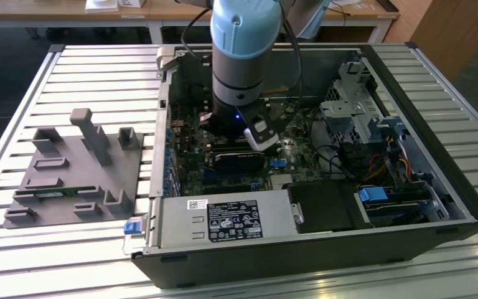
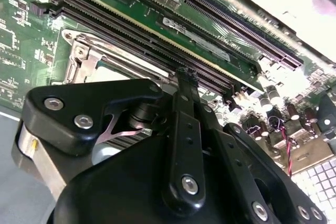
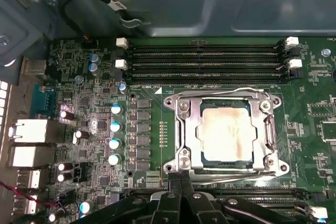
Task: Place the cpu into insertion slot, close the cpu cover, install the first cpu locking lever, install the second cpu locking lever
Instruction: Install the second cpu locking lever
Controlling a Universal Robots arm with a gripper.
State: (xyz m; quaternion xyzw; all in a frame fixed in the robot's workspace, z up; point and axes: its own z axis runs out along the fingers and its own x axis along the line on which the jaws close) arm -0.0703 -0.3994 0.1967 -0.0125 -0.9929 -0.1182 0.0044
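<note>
Printed matter, none of it legible. A white sticker (image 1: 199, 204) and a larger black label (image 1: 234, 220) bearing small white symbols and lines of print lie on top of the grey power supply box (image 1: 222, 232), on the near side of the gripper (image 1: 258, 138) in the exterior view. Fine white lettering marks the green motherboard (image 3: 84, 103) around the gripper in both wrist views (too small to make out). A pale tag (image 3: 116, 4) rides on the black cable (image 3: 79, 1), beyond the memory slots (image 3: 205, 59) from the gripper; its characters cannot be made out.
</note>
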